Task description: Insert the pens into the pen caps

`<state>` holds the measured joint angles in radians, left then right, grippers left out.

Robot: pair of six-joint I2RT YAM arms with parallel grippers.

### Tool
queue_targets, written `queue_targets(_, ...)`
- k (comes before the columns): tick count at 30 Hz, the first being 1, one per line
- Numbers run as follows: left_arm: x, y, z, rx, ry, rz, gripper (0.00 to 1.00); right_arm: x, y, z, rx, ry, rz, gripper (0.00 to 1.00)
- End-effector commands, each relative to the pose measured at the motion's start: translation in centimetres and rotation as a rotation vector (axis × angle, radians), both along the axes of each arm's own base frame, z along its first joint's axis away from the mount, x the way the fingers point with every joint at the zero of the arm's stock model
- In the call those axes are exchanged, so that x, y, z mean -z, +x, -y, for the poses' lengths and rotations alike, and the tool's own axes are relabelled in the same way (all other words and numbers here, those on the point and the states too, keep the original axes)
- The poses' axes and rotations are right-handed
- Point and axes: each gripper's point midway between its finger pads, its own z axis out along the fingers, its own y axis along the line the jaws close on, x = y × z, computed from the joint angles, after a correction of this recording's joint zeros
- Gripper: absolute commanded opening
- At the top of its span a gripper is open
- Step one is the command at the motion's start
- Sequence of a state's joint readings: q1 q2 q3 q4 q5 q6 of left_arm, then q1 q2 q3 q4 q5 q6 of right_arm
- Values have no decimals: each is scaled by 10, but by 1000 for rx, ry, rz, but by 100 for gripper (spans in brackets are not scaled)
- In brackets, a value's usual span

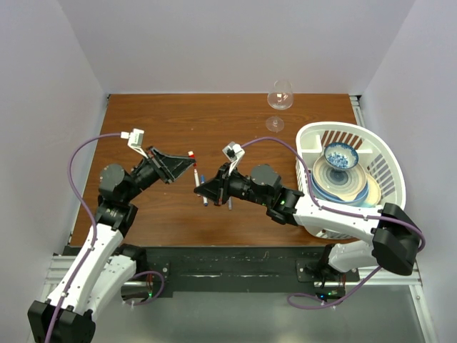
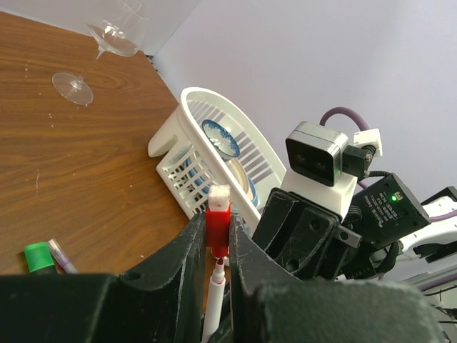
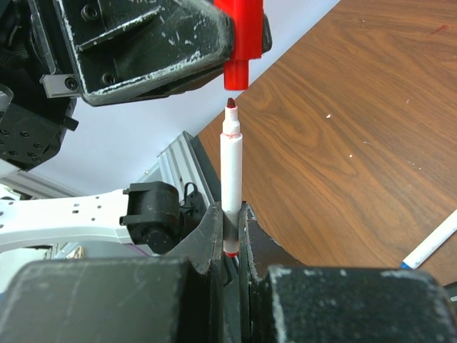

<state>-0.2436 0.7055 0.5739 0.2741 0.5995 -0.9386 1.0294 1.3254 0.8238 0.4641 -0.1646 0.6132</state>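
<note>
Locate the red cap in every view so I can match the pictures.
Top external: red cap sits left of centre, at the left gripper tip.
Left wrist: bottom centre, clamped upright.
Right wrist: top centre, pointing down.
Shared landmark: the white pen, its red tip just short of the cap, shows in all three.

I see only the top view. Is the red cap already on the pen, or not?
Observer: Not yet. The right wrist view shows a gap between the tip of the pen and the red cap above it.
Operator: Are they in line?
Observer: Yes, the tip points at the cap's mouth.
Operator: What holds them?
Observer: The left tool is shut on the cap, the right tool on the pen's lower end.
</note>
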Motion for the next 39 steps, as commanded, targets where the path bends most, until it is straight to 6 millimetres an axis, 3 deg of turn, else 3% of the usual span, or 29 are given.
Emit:
queue_targets(1,1,-8,2,28,3,35,0,-19,4,-1,25,41,33,0)
queue_targets(16,11,-17,4,64,9,23,0,-27,11,-4,47,37,55,0)
queue_targets(22,39,-21,9,113,41,-46,0,-36,23,-6,82,-12,101,0)
queue_targets(31,78,-29,12,167,103,-105,0,-93,67,0,203,1,177,0)
queue_targets(39,106,-41,21,204,-1,-194,0,-116,96,-13,243,25,245,0)
